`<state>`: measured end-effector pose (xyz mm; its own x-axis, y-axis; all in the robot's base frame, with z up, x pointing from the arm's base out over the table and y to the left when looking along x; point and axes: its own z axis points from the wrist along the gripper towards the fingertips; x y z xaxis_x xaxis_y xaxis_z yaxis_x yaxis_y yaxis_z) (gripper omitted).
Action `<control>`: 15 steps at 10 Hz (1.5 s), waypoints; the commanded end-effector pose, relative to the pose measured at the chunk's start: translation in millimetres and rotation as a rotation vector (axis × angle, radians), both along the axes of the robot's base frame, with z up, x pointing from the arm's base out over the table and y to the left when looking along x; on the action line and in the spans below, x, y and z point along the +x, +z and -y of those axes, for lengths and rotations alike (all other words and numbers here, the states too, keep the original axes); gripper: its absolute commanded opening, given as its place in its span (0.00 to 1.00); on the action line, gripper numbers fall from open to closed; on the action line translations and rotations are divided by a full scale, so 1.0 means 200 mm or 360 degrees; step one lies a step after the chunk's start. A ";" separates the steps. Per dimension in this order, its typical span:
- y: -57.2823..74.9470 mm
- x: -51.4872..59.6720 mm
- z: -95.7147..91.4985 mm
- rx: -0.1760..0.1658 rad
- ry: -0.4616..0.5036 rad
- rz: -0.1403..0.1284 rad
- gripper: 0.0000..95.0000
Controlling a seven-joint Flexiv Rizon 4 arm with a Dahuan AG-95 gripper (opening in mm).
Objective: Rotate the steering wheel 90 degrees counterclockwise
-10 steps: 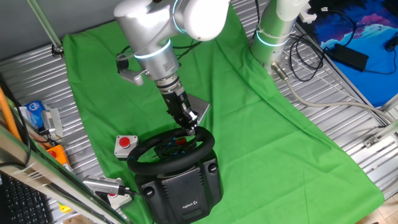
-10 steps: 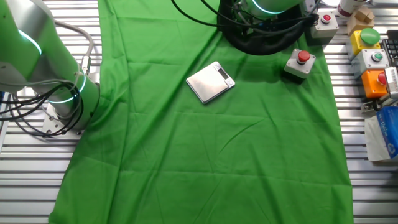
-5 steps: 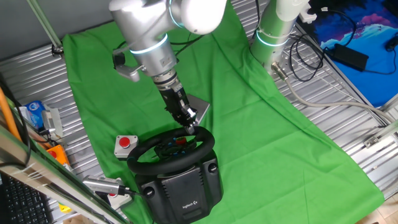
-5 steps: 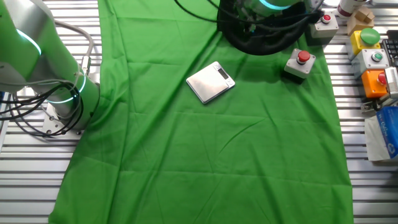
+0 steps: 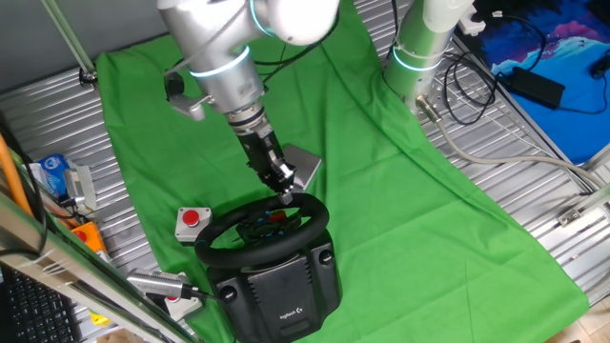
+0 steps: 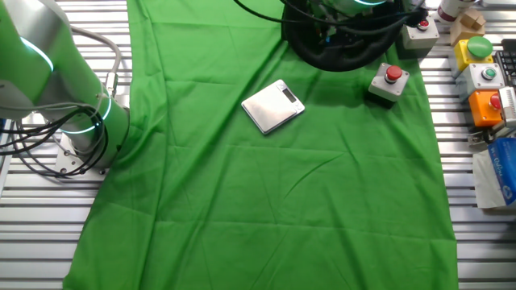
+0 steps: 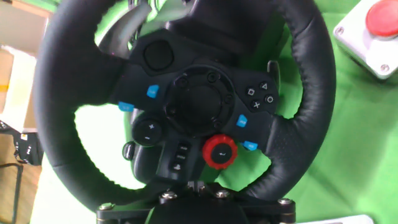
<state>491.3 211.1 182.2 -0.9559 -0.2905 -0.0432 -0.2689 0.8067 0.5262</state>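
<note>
1. One silver arm's two-finger gripper (image 5: 289,196) reaches down to the far rim of the black round steering wheel (image 5: 262,230) on its bulky black base.
2. The jaws are shut, not clamped on the rim.
3. Directly ahead of the jaws, the wheel's hub shows a red dial (image 7: 219,151) and blue buttons.
4. A small grey box with a red button (image 5: 192,221) sits beside the wheel on the green cloth (image 5: 400,200).

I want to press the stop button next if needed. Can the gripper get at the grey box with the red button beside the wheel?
Probably yes. The grey box sits uncovered on the green cloth, beside the steering wheel; the gripper is at the wheel's far rim, nothing between them.
</note>
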 end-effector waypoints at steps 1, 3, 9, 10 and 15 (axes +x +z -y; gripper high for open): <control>0.03 0.06 0.01 0.0010 -0.0013 -0.0012 0.00; 0.08 0.13 0.01 0.0020 -0.0034 -0.0030 0.00; 0.23 0.34 -0.05 0.0121 -0.0133 -0.0080 0.00; 0.25 0.38 -0.08 0.0131 -0.0159 -0.0092 0.00; 0.29 0.46 -0.20 0.0199 -0.0262 -0.0122 0.00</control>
